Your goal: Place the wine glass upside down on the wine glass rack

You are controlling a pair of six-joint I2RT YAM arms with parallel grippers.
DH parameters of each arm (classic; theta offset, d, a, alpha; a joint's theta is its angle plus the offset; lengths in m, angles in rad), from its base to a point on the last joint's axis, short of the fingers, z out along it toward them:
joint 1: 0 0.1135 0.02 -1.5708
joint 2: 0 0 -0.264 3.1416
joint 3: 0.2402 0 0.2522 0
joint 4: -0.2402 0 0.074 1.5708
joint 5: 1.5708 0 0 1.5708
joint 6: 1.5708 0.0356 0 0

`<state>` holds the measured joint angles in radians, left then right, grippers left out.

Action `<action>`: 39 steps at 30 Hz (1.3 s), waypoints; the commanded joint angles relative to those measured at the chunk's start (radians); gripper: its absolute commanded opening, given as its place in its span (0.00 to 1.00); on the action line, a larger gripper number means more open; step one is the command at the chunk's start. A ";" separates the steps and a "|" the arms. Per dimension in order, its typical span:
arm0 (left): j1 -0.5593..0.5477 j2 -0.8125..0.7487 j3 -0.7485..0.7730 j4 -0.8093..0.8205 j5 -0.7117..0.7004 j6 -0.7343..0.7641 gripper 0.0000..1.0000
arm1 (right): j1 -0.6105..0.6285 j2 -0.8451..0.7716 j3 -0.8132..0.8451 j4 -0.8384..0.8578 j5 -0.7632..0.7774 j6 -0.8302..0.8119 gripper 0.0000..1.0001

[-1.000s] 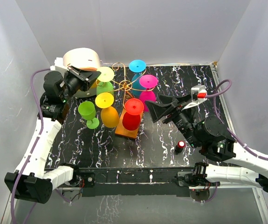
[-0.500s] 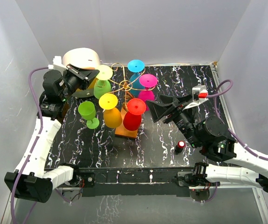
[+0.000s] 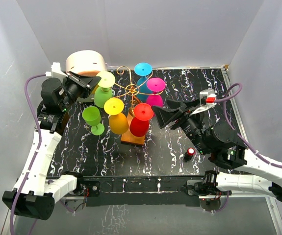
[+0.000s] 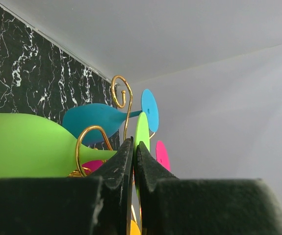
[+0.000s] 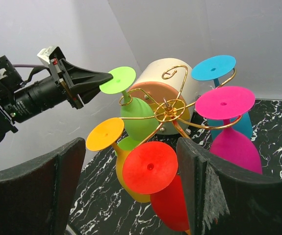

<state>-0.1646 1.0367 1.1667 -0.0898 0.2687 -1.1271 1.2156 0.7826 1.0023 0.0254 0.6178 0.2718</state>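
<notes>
Hanging step: L claw [image 3: 95, 79], upper left, pinches lime glass [image 3: 101, 96] foot at rack [image 3: 131, 89]; next, release gently; R claw [image 3: 161, 116] wide.

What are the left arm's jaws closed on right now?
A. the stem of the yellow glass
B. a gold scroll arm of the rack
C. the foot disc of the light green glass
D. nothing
C: the left gripper has its jaws pinched on the thin edge of the foot disc of the light green glass; the right wrist view shows its tip at that disc too.
</notes>
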 commanded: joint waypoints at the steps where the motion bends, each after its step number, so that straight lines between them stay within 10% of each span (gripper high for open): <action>1: 0.005 -0.037 -0.016 0.005 0.017 -0.003 0.00 | 0.002 -0.009 0.019 0.027 -0.005 0.005 0.73; 21: 0.005 -0.064 -0.112 0.068 0.137 -0.105 0.00 | 0.002 -0.004 -0.007 0.062 -0.021 0.023 0.74; 39: 0.005 -0.071 -0.089 -0.100 0.088 -0.023 0.20 | 0.002 0.007 -0.001 0.068 -0.030 0.026 0.74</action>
<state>-0.1600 0.9913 1.0473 -0.1085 0.3557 -1.1934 1.2156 0.7937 0.9985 0.0338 0.5983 0.2947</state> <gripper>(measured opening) 0.174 0.739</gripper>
